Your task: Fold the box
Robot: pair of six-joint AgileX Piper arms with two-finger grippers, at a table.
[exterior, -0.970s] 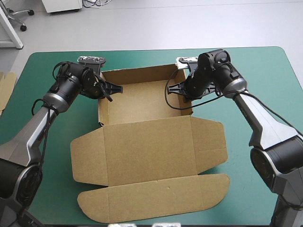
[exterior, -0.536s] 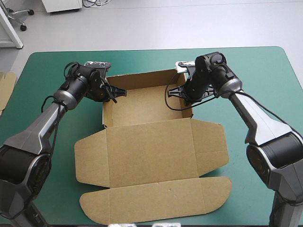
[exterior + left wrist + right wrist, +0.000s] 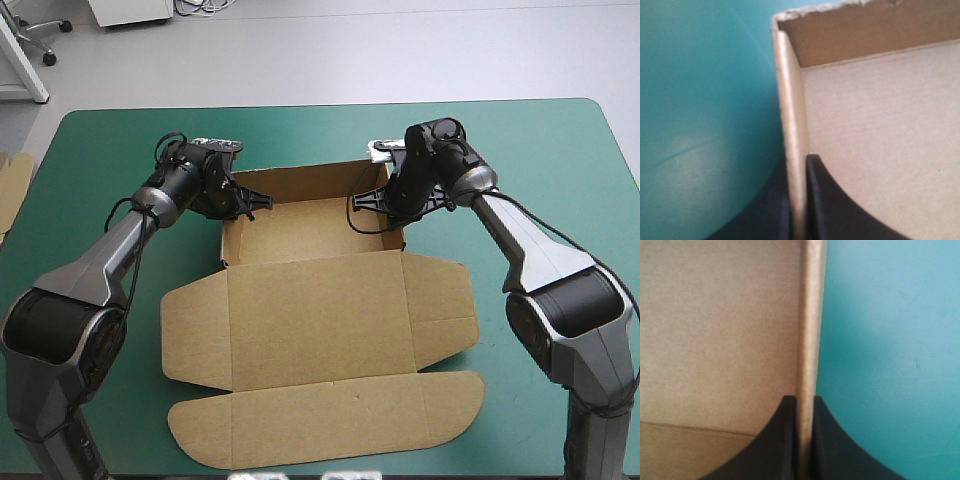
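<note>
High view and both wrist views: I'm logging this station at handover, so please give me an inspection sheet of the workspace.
Surface: teal-green table cover, flat.
Job's things: brown cut-board box, its far part an open tray with walls raised, its lid and flaps flat toward the near edge.
Clutter: nothing seen.
Grippers: left gripper shut on the tray's left wall; right gripper shut on its right wall.
Cables: the arms' own, and white cables on the floor beyond the table.
Surroundings: edge of more brown board at the table's left edge.

teal-green table cover (image 3: pixel 570 150), rounded far corners, edge of more brown board (image 3: pixel 12 188) at its left edge
</note>
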